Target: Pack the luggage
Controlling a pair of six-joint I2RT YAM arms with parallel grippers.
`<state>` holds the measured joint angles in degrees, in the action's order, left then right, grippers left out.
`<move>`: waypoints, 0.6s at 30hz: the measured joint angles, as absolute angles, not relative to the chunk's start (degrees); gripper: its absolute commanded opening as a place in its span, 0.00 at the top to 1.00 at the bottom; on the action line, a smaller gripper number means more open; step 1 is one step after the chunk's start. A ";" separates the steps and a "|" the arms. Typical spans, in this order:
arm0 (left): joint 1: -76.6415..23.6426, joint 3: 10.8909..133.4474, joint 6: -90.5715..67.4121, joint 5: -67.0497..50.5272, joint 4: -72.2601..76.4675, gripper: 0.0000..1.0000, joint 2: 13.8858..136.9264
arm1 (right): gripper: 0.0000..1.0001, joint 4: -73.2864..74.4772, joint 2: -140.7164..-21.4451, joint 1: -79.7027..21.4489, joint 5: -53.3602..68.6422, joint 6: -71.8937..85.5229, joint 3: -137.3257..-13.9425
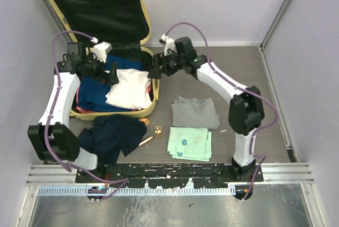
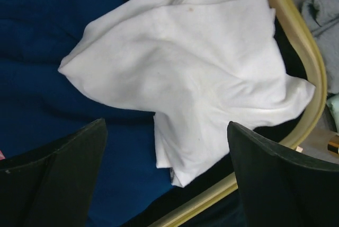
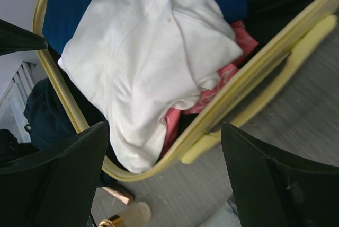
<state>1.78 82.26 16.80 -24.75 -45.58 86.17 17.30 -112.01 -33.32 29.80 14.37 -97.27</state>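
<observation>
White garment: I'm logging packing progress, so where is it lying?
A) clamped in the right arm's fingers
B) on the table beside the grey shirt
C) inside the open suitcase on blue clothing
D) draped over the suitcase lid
C: the white garment lies inside the luggage, on top of blue clothing.

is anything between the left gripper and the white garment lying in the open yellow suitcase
Nothing visible does. The left gripper is open directly over the crumpled white cloth garment. The garment lies on top of the dark blue clothes inside the pale-yellow hard-shell suitcase. Only that cloth shows between its jaws.
</observation>
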 measured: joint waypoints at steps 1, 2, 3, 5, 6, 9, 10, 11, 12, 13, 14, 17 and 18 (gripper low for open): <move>1.78 83.00 19.00 -25.98 -46.78 0.04 85.30 | 0.08 18.17 -110.98 -32.23 30.63 13.10 -97.27; 1.78 83.57 20.64 -27.22 -47.79 0.05 84.73 | 0.08 18.94 -110.06 -31.29 31.33 11.97 -97.25; 1.76 84.16 22.61 -28.77 -48.80 0.08 84.16 | 0.09 19.90 -108.88 -30.00 32.25 10.44 -97.12; 1.45 84.93 26.09 -31.73 -50.39 0.18 83.57 | 0.09 21.61 -106.67 -27.70 33.85 7.60 -96.27; 1.21 85.12 27.59 -32.93 -51.13 0.23 83.50 | 0.09 22.33 -105.71 -26.72 34.46 6.44 -95.57; -0.27 85.14 31.99 -34.96 -53.49 0.33 83.90 | 0.11 25.43 -102.80 -23.81 36.10 2.20 -92.36; -1.04 84.90 33.19 -35.20 -53.95 0.37 84.20 | 0.12 26.46 -101.62 -22.59 36.45 0.30 -90.30; -1.83 84.29 34.37 -35.29 -54.06 0.40 84.62 | 0.12 27.42 -100.75 -21.76 36.58 -0.93 -88.73; -2.37 83.37 35.35 -35.24 -53.82 0.41 84.93 | 0.12 28.51 -99.59 -20.56 36.64 -2.52 -86.17; -2.98 81.82 36.34 -34.96 -53.58 0.42 85.30 | 0.13 29.87 -98.67 -19.57 36.64 -3.81 -84.01; -3.53 79.90 37.34 -34.35 -53.34 0.43 85.82 | 0.13 30.87 -97.91 -18.63 36.53 -5.04 -82.00; -4.54 75.13 39.33 -31.55 -52.53 0.46 88.20 | 0.13 33.76 -95.83 -15.64 35.42 -8.34 -75.90; -4.60 74.22 39.92 -30.46 -52.47 0.45 89.30 | 0.13 34.92 -94.98 -14.44 34.89 -9.19 -73.76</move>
<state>-4.60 74.22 39.92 -30.46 -52.47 89.30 34.92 -94.98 -14.44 34.89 -9.19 -73.76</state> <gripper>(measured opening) 0.551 0.870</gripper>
